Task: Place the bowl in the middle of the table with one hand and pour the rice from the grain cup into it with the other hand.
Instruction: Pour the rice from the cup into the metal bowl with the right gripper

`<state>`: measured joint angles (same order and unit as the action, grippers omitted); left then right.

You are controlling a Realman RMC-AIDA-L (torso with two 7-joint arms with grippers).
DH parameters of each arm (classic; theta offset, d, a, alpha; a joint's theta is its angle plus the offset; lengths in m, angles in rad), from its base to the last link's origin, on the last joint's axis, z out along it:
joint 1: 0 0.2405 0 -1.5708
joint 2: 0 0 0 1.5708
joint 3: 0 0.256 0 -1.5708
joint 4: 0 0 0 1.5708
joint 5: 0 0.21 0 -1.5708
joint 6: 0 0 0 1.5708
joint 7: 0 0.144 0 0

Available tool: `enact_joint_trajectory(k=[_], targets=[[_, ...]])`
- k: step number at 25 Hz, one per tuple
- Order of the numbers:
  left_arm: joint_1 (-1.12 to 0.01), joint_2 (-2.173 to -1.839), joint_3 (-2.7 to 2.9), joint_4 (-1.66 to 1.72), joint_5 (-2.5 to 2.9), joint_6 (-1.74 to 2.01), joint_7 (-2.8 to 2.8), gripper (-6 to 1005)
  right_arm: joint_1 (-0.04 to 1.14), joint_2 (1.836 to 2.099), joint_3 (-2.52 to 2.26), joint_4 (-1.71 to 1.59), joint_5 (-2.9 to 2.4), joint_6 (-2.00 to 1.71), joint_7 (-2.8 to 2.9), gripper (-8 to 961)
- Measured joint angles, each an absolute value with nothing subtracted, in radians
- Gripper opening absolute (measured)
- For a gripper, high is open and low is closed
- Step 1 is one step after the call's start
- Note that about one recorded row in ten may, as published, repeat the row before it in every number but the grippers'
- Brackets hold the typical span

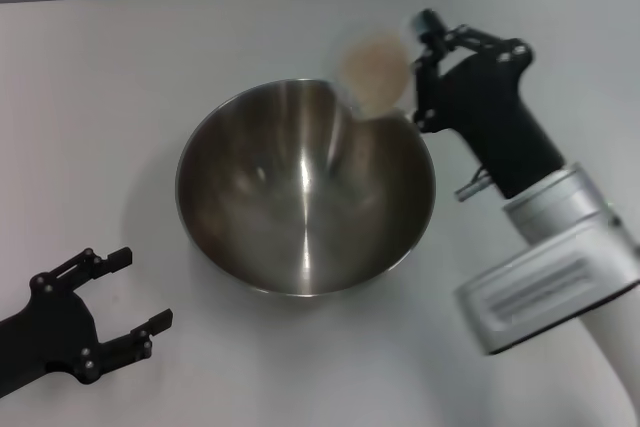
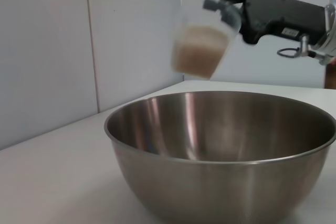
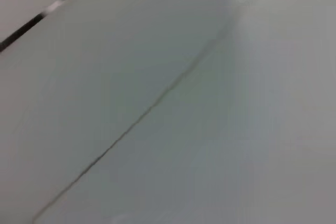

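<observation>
grain cup [image 1: 375, 72] of rice [image 2: 197, 50] pinched in right hand [image 1: 418, 57] above bowl [image 1: 305, 187] rim; left hand [image 1: 125, 292] spread, apart.

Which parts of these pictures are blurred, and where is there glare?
Head view: grain cup in the right gripper is smeared, and bright streaks cross the bowl. Left wrist view: cup blurred, bowl sharp. Right wrist view: only soft pale surfaces.
</observation>
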<state>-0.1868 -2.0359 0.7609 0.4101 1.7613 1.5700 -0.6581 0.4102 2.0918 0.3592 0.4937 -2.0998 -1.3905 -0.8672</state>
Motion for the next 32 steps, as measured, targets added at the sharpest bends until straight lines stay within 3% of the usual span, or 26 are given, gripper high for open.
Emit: enact_joint_trajectory(k=[18, 32], targets=[[-0.203, -2.036, 0.768, 0.405, 1.764, 1.561, -0.658, 830, 0.432, 2.092, 0.285, 0.502, -2.23, -1.294, -2.121, 33], [-0.209, -2.036, 0.769, 0.407, 1.765, 1.56, -0.669, 829, 0.459, 2.092, 0.277, 0.486, -2.336, -1.271, -2.563, 42]])
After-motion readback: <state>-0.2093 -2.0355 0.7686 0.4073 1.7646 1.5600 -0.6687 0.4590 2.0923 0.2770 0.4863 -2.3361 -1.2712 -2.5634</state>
